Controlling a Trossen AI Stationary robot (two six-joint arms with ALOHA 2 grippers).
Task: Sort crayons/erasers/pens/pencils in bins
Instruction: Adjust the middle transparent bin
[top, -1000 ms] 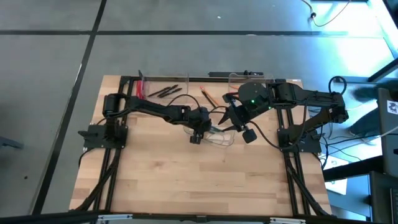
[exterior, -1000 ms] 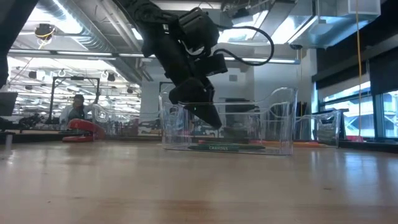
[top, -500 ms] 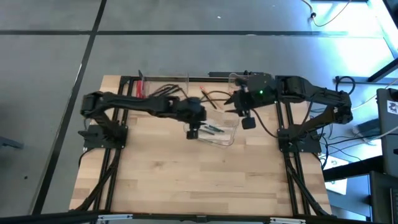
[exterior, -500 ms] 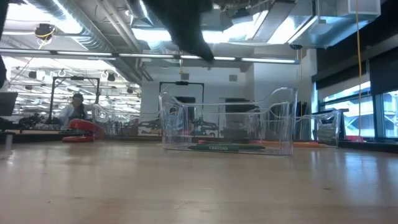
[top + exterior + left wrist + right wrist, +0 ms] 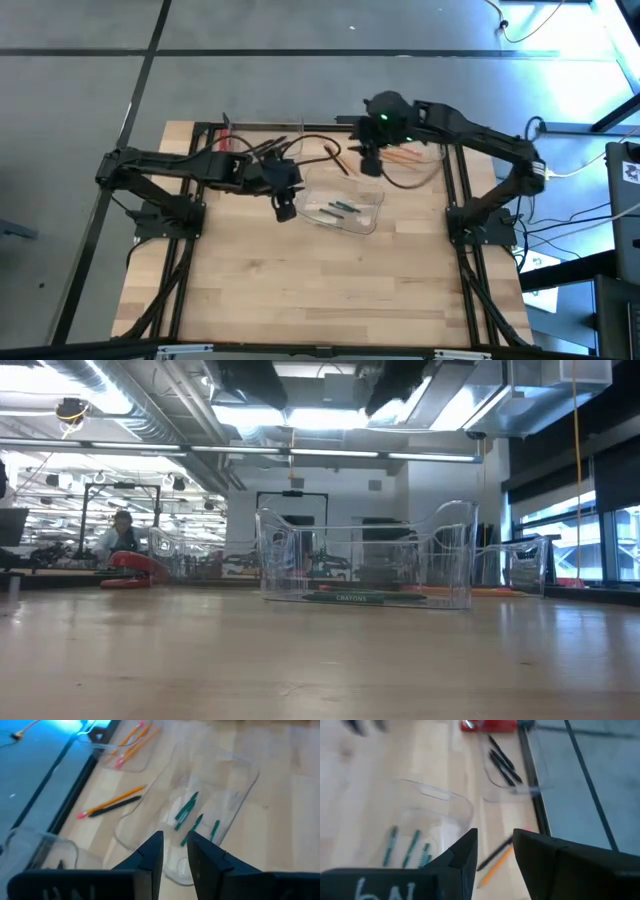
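Seen from above, the middle bin (image 5: pixel 345 210) sits near the table's centre with several green crayons (image 5: pixel 338 208) lying in it. At about eleven o'clock from it, by the table's far edge, a second bin (image 5: pixel 262 140) holds black pens (image 5: pixel 262 147); at about one o'clock a third bin (image 5: pixel 405 140) holds orange pencils (image 5: pixel 405 157). Between the far bins, just beyond the crayon bin, one pencil (image 5: pixel 335 155) and one pen (image 5: pixel 114 806) lie loose on the wood, side by side.

The left gripper (image 5: pixel 284 205) hangs at nine o'clock of the crayon bin, its fingers (image 5: pixel 150 855) a little apart and holding nothing. The right gripper (image 5: pixel 370 160) hovers at twelve o'clock, near the loose pair, its fingers (image 5: pixel 462 855) apart and also empty.

The step in hand looks like fetching the two stray sticks. The next move probably calls for the right gripper to drop over the loose pencil, line up across its length, and avoid catching the pen that lies right against it.
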